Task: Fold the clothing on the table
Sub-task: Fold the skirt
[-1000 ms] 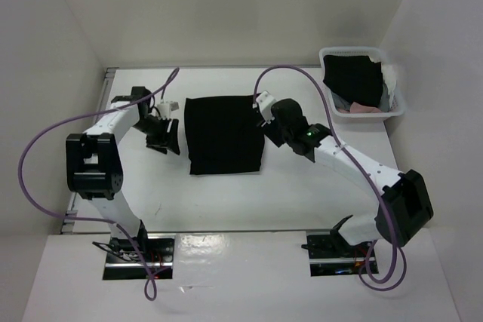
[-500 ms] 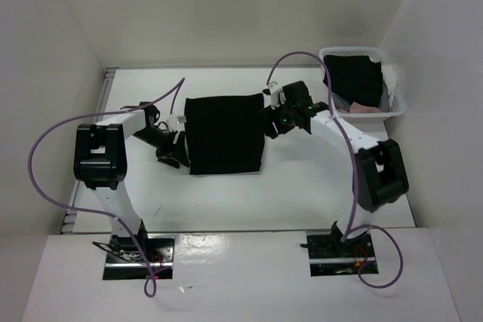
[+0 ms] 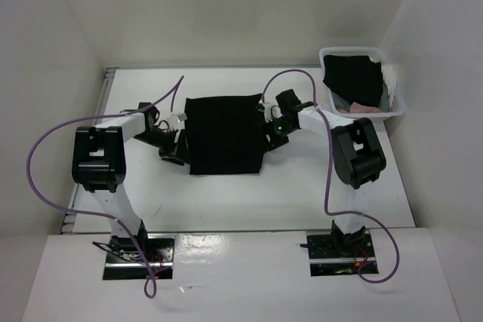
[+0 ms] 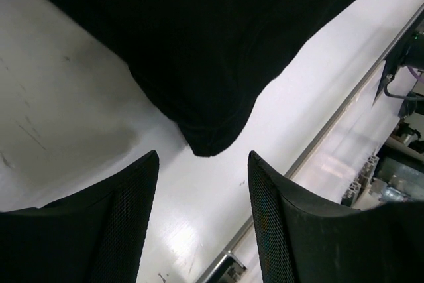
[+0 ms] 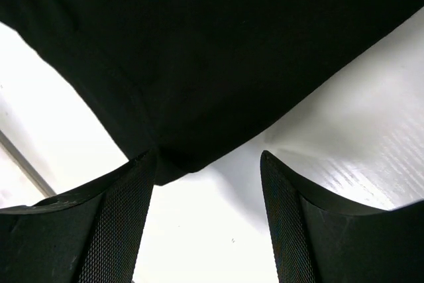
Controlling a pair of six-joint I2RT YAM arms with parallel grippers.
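Black clothing [image 3: 225, 135] is lying flat mid-worktop [image 3: 302, 186], roughly square, apparently with this fold not started. Left pincer [image 4: 202, 164] is hovering spread at the left edge, a cloth corner sitting just ahead of the gap between its fingers, gripping nothing. Right pincer [image 5: 207, 164] is sitting spread at the right edge, hem just ahead, also empty. Step in hand is looking like the approach for a two-sided grasp. Next move is calling for both pincers sliding onto the hem, pinching, then lifting together.
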